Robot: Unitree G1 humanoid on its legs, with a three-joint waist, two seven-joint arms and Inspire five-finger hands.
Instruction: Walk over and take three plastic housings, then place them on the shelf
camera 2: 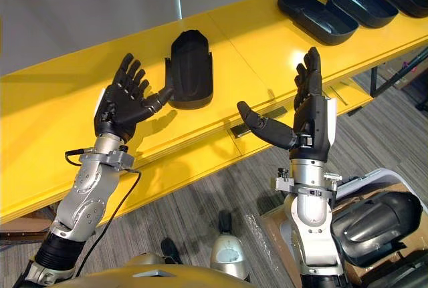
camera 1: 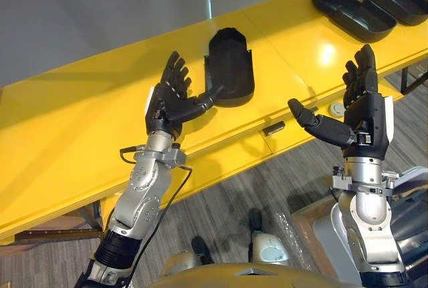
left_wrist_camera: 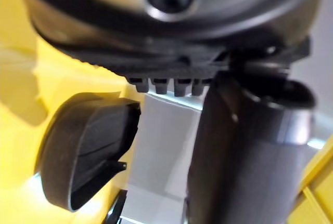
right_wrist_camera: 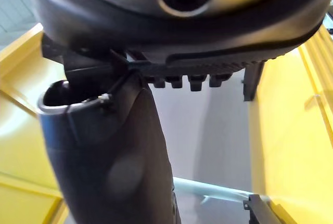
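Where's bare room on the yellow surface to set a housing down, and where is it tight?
Bare: the yellow surface left of the lone housing, and the stretch between it and the row of housings at far right. Tight: that row. The left hand and right hand are open, empty.

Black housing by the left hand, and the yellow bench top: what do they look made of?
Housing: looks like moulded plastic, satin black, with thin walls and soft, dull highlights. Yellow bench top: hard, glossy panels, painted or laminated; it reflects a bright glare and shows seams between panels. Whether metal or board lies underneath, I cannot tell.
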